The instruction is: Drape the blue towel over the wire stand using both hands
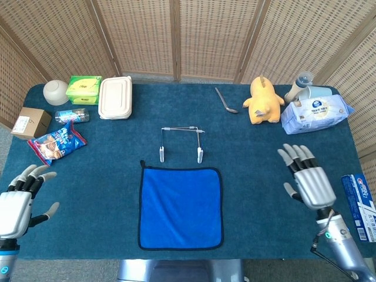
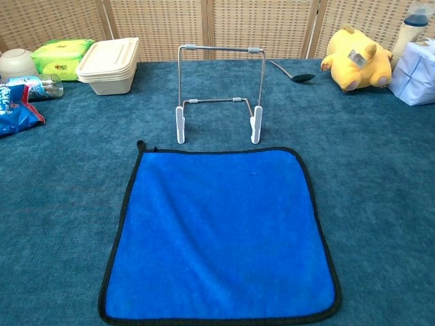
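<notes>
towel: the blue towel lies flat and square on the tabletop, its far edge just short of the stand's feet; a small hanging loop sits at its far-left corner.
stand: the wire stand is upright just beyond the towel, top bar level, two white-capped feet toward the robot; in the chest view it is centred on the towel's far edge.
left hand: the left hand hovers over the near-left part of the tabletop, fingers spread, holding nothing, well apart from the towel.
right hand: the right hand hovers at the right side, fingers spread, also empty, well apart from the towel. Neither hand shows in the chest view.
step in hand: by my reading, the reach in toward the towel; nothing is grasped yet.
doing it well: bring each hand to its own side of the towel and pinch matching corners, so the cloth lifts level. The far corners look the better choice, being nearest the bar. Lift high enough to clear the top bar, carry forward, and lower with the bar across the middle.
risks: uneven grips would skew the drape; dragging cloth against the light stand could tip it.
bystanders: the spoon and yellow plush lie beyond the stand, out of the path.
</notes>
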Tool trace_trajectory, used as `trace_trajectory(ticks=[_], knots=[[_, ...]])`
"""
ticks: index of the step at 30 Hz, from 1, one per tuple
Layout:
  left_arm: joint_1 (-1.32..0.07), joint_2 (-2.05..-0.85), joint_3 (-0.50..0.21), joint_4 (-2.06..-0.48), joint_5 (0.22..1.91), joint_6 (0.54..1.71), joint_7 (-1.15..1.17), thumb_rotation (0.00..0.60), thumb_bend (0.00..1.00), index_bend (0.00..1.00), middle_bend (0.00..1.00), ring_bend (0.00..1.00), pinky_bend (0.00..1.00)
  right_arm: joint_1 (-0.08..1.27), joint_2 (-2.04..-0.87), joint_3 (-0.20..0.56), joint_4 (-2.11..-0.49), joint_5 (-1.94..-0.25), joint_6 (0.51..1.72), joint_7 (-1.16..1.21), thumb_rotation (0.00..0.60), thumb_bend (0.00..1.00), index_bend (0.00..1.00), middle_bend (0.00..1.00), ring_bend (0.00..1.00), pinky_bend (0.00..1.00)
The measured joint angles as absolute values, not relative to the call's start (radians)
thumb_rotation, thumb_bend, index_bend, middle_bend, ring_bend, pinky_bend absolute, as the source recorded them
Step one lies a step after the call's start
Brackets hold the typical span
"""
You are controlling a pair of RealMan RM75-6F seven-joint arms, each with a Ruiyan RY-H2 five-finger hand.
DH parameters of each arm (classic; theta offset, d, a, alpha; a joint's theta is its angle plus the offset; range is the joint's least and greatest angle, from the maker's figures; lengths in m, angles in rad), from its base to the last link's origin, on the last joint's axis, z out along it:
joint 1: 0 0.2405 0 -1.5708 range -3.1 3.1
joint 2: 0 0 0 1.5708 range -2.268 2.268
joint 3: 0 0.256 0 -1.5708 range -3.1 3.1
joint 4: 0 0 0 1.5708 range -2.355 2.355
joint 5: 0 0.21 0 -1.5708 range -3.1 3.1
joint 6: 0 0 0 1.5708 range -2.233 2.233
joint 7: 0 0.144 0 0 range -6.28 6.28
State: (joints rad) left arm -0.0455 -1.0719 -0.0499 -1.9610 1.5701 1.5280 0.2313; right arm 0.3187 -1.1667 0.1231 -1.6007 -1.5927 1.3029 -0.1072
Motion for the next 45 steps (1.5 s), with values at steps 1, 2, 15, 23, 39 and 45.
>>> trace_trajectory(ticks=[1,2,15,23,39,45], knots=[[-0.048,-1.067,-0.050,-1.966,1.576,1.526,0.227,0.600,0.34,0.28,0.21,0.16,0.22,0.331,-1.177,0.121,-1.584,-1.613,1.299,-0.099,0.600,0.27,0.02,0.05,0.00,0.00],[-0.051,-1.064,-0.050,-1.970,1.582,1.525,0.222,0.600,0.34,0.28,0.21,0.16,0.22,0.349,-1.193,0.119,-1.562,-1.638,1.294,-0.089,0.600,0.26,0.03,0.05,0.00,0.00],[-0.059,-1.038,-0.031,-1.998,1.650,1.535,0.161,0.600,0.34,0.29,0.23,0.17,0.24,0.487,-1.377,0.053,-1.378,-1.794,1.218,-0.023,0.600,0.16,0.04,0.06,0.00,0.00],[-0.061,-1.041,-0.026,-1.994,1.652,1.533,0.151,0.600,0.34,0.29,0.23,0.17,0.24,0.531,-1.468,0.012,-1.273,-1.838,1.203,0.001,0.600,0.16,0.04,0.06,0.00,0.00],[-0.053,-1.050,-0.011,-1.982,1.652,1.541,0.140,0.600,0.34,0.30,0.23,0.17,0.24,0.595,-1.570,-0.055,-1.108,-1.889,1.191,0.037,0.600,0.17,0.04,0.06,0.00,0.00],[-0.049,-1.049,-0.008,-1.979,1.650,1.546,0.136,0.600,0.34,0.30,0.23,0.17,0.24,0.609,-1.594,-0.068,-1.078,-1.891,1.187,0.044,0.600,0.17,0.04,0.06,0.00,0.00]])
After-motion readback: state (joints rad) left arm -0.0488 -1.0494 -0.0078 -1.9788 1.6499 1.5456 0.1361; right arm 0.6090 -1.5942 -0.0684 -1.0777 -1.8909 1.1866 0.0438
